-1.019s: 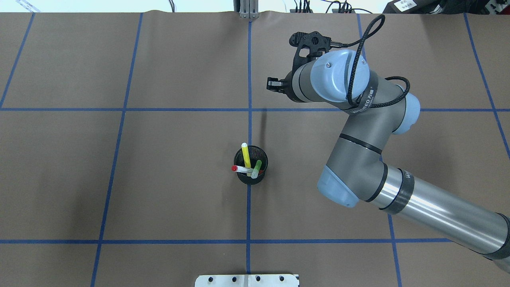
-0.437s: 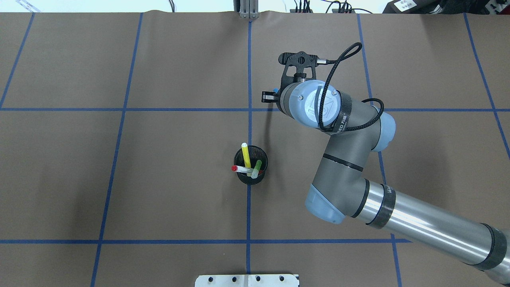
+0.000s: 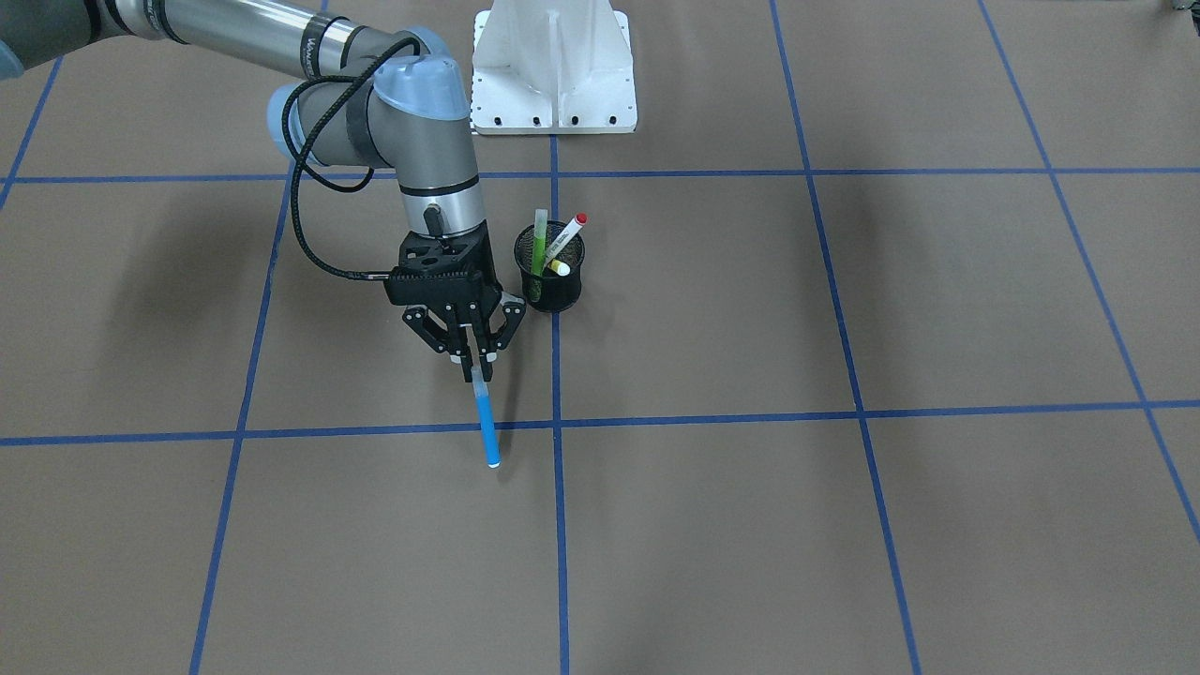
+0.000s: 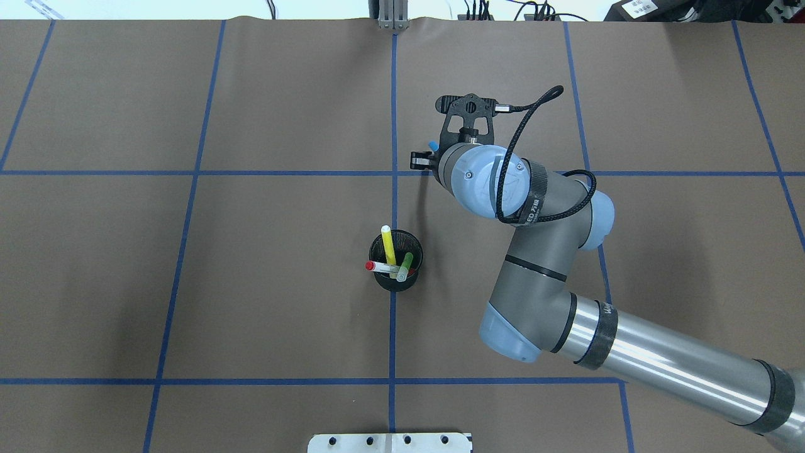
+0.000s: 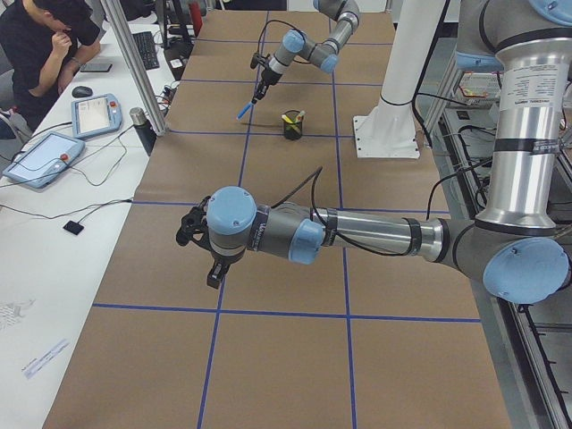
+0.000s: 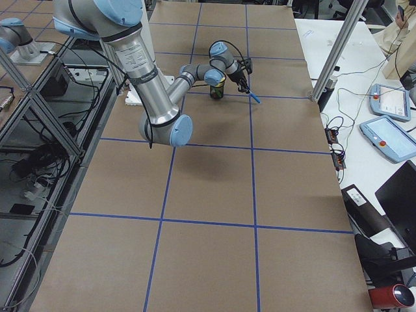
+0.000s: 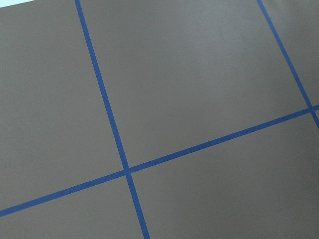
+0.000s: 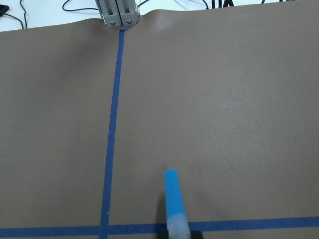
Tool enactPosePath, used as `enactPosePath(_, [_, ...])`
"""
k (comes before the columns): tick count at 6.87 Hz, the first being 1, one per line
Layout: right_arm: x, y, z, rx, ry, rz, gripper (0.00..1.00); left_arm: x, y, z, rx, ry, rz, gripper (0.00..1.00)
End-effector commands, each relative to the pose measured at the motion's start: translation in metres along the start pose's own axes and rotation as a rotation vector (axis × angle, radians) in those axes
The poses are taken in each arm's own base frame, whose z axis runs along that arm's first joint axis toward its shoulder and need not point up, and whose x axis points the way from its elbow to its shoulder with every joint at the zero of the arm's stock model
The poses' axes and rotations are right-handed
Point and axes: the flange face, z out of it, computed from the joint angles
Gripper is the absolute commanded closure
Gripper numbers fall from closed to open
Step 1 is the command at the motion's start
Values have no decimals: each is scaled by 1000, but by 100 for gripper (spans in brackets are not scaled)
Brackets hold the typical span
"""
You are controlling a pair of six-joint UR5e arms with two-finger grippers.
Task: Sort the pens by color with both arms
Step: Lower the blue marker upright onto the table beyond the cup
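Note:
My right gripper (image 3: 476, 361) is shut on the pale cap end of a blue pen (image 3: 487, 427). It holds the pen tilted, with the tip just above the brown table, beside a blue tape crossing. The blue pen also shows in the right wrist view (image 8: 174, 201). A black mesh cup (image 4: 396, 277) holds the yellow pen (image 4: 388, 246), the green pen (image 4: 406, 263) and the white pen with red ends (image 4: 380, 267). The cup stands just beside my right gripper in the front-facing view (image 3: 549, 281). My left gripper (image 5: 204, 253) shows only in the exterior left view, over bare table, and I cannot tell its state.
The white pedestal (image 3: 553, 66) stands at the robot's side of the table. Blue tape lines (image 4: 393, 126) divide the brown table into squares. An aluminium post (image 4: 393, 16) stands at the far edge. An operator (image 5: 40, 45) sits at a side desk with teach pendants.
My right arm has moved down with the blue pen. The pen's blue tip now peeks out beside the wrist. The pens in the cup have not moved.

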Motion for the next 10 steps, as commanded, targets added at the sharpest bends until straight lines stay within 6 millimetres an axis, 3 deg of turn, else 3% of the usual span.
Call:
enactPosePath(1, [-1,2,2,-1,-13,-4,65,19,-13,14,-20,15,-21,0])
enactPosePath(3, [-3,2,0,-21,-22,-16,59,129,-46,37,-57,77,-107,0])
enactPosePath(5, [-3,2,-3,-70,-41,-16,32,209,-73,51,-89,151,-151,0])
enactPosePath(6, [7,-6,-2,-141,-53,-19,27,240,-89,55,-101,184,-159,0])
enactPosePath(10, [98,-97,-13,-399,-132,1,22,398,-141,94,-194,284,-219,1])
